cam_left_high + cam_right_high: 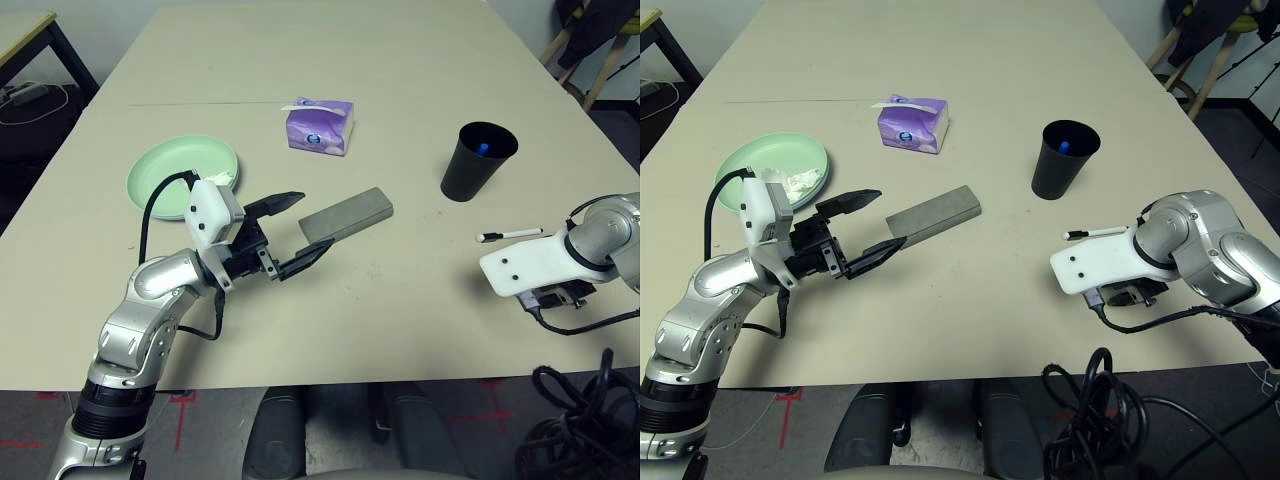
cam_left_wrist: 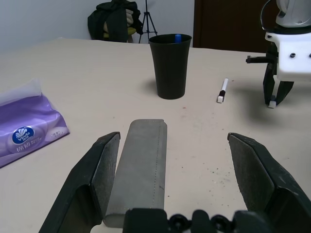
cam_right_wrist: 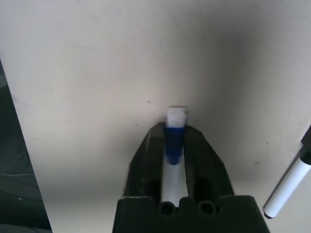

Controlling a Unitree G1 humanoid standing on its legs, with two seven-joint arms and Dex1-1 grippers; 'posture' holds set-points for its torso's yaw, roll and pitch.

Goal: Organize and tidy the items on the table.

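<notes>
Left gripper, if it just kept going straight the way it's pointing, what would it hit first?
Either the grey glasses case or, if it clears that, the black cup, which stands on the table farther ahead. The gripper's height above the case is unclear.

Head stereo pair looks forward and down over the table. Left wrist camera faces level along it; right wrist camera faces straight down, close. All share the tabletop.

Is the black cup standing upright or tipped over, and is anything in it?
Upright. The black cup stands on its base on the table, mouth up, and a blue-tipped pen pokes up inside it.
</notes>
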